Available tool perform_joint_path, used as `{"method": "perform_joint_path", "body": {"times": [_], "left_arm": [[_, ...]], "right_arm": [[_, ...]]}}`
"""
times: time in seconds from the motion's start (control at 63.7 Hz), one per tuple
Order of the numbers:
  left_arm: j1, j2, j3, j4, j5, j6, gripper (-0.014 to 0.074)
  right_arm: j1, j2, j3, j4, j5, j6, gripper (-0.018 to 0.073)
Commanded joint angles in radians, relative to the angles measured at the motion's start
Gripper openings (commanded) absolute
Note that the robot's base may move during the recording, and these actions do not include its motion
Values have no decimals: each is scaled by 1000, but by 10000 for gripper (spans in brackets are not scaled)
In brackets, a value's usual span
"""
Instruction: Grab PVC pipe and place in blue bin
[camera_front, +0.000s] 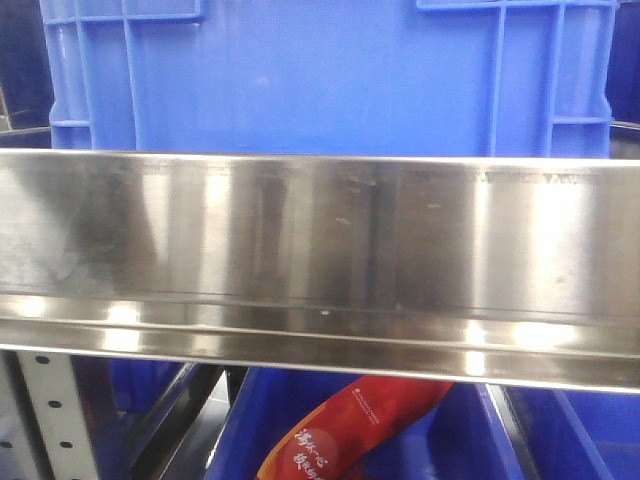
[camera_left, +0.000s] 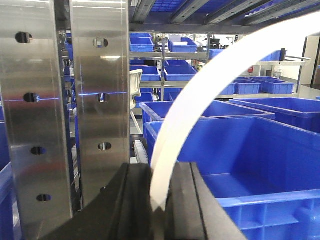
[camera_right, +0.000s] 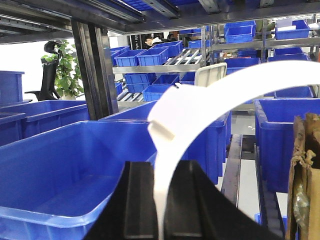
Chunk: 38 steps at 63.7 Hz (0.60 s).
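Black jaws of the left gripper (camera_left: 161, 175) fill the bottom of the left wrist view. They are closed almost together on a white strap (camera_left: 210, 85), which stands in the slit between them and arches up and off to the right. Just to their left rise two steel uprights (camera_left: 97, 100) with rows of holes. To the right sits an open blue bin (camera_left: 260, 165).

The right gripper (camera_right: 164, 170) shows the same picture. Its jaws are pinched nearly shut on a white strap (camera_right: 175, 115) with a folded tab, bending away to the right. A blue bin (camera_right: 65, 165) lies just ahead on the left, and torn cardboard (camera_right: 302, 170) stands at the right edge.

In the front-facing view a stainless shelf rail (camera_front: 320, 250) spans the whole width up close. A ribbed blue bin (camera_front: 320, 80) sits on the shelf behind and above it. A red packet (camera_front: 350, 430) with printed characters lies in a bin below.

Farther off stand racks of blue bins (camera_right: 150, 55), a potted plant (camera_right: 62, 70) and a black chair (camera_right: 48, 75).

The PVC pipe cannot be made out in any view.
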Motion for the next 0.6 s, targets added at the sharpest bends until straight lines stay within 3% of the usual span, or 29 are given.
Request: {"method": "perform_joint_path", "body": {"times": [0.0,0.581], "left_arm": [[-5,-3,-3,-8,-24,-2,-111],[-5,-3,-3,-32,-23,-2,-111]], "right_arm": [[-1,-7,1,-5,-25,-2,-168],[-1,-7,1,-5,8,-2,-168]]}}
